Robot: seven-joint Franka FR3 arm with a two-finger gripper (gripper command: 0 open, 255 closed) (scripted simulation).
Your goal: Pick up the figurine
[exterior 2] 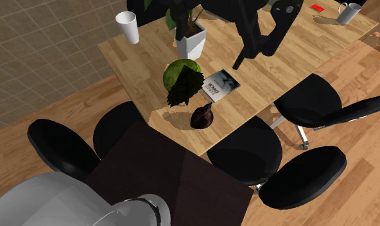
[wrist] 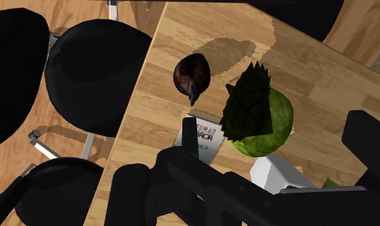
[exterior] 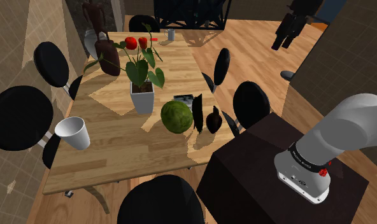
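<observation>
One step in hand: approach. Tool [exterior 2: 253,58] is held open, empty. Descent is needed onto dark figurine [exterior 2: 201,117], at the tool's 7 o'clock in the second exterior view.

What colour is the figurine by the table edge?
The figurine is dark brown, nearly black, with reddish patches; clearest in the wrist view.

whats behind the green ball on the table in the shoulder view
A magazine lies flat on the table behind the green ball. Just its far edge shows there; the ball and the dark jagged leaf cover the rest.
</observation>
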